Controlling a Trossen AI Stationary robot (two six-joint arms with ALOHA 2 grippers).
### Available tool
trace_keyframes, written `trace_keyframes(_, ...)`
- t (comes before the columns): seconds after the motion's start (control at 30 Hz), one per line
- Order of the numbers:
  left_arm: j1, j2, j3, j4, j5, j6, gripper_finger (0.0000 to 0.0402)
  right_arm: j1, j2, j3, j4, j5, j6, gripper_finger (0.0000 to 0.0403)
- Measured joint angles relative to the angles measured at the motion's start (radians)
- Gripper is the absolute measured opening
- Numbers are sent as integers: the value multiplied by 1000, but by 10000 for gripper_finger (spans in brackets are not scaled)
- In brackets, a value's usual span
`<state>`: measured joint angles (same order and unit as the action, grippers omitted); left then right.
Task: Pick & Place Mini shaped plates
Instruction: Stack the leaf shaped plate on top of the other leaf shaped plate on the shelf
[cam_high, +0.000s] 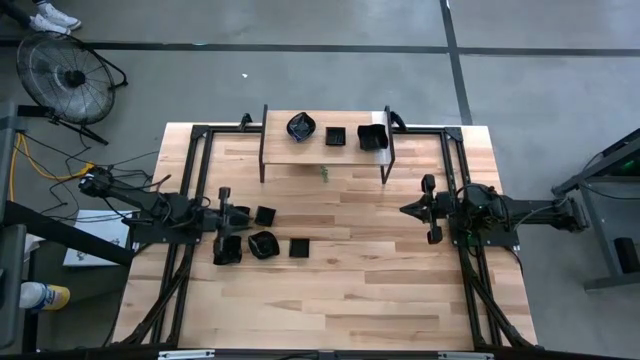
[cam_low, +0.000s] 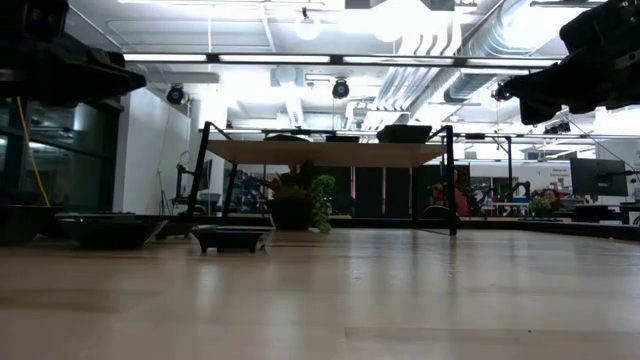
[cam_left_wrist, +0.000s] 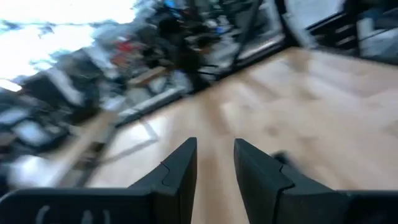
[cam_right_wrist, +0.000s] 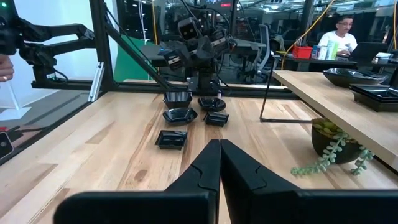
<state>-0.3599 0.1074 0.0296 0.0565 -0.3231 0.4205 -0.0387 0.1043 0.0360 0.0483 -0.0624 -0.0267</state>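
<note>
Several mini black plates lie flat on the table before my left arm: a square one (cam_high: 265, 215), a rounded one (cam_high: 262, 243), a small square one (cam_high: 298, 247) and a larger one (cam_high: 228, 250). The right wrist view shows the same group (cam_right_wrist: 180, 115). Three more plates (cam_high: 335, 136) sit on the raised shelf (cam_high: 325, 155) at the far edge. My left gripper (cam_high: 244, 212) hovers by the group, open, with nothing between its fingers (cam_left_wrist: 216, 144). My right gripper (cam_high: 405, 209) waits at the table's right, shut (cam_right_wrist: 220, 144) and empty.
A small potted trailing plant (cam_right_wrist: 329, 140) stands under the shelf (cam_high: 323, 174). Bare wood stretches across the table's middle and near side (cam_high: 350, 300). Black frame rails (cam_high: 190, 180) run along both sides. A fan (cam_high: 65, 75) stands on the floor, and a person (cam_right_wrist: 341, 28) sits beyond the table.
</note>
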Motion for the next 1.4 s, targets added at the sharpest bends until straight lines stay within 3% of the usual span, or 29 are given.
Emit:
trace_keyframes(0.23,0,0,1,123,-268,111,103,0,0,0,0,0,0,9)
trace_keyframes(0.4,0,0,1,120,-469,134,116,0,0,0,0,0,0,3)
trace_keyframes(0.5,0,0,2,120,-523,142,137,0,0,0,0,0,0,3)
trace_keyframes(0.67,0,10,61,62,-524,152,165,0,0,0,0,-1,0,8)
trace_keyframes(0.83,0,71,195,-105,-555,151,166,0,0,0,0,0,0,7)
trace_keyframes(1.13,6,292,426,-466,-657,-92,165,0,0,0,0,0,0,4)
trace_keyframes(1.27,82,366,536,-658,-604,-277,165,0,0,0,0,-1,0,9)
trace_keyframes(1.4,228,418,605,-773,-491,-349,165,0,0,0,0,0,0,7)
